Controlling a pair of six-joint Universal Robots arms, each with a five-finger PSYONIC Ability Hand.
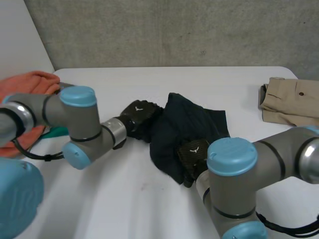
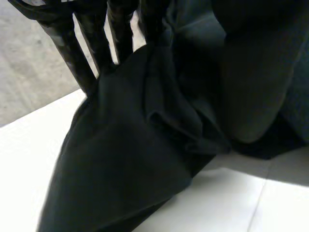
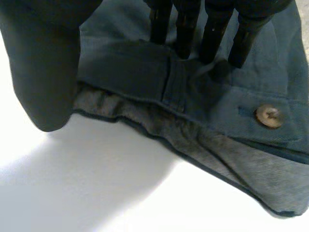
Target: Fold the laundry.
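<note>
Far left, an orange cloth (image 1: 25, 87) sat heaped at the edge of the table (image 1: 124, 199), out of the way, likely waiting its turn. You had the left hand (image 1: 139, 117) at the left edge of the dark garment (image 1: 192, 122), which lay crumpled mid-table. The cloth bunched up around that hand, and whether it had a hold couldn't be told. You had the right hand (image 1: 193, 152) on the near edge, at the waistband (image 3: 145, 72): fingers (image 3: 212, 34) straight and apart, tips pressing the band beside the button (image 3: 269, 116), thumb off to the side, nothing clamped. It was probably pinning that edge so the other side could be pulled flat. Far right, folded khaki trousers (image 1: 291, 99) lay well apart and looked done.
</note>
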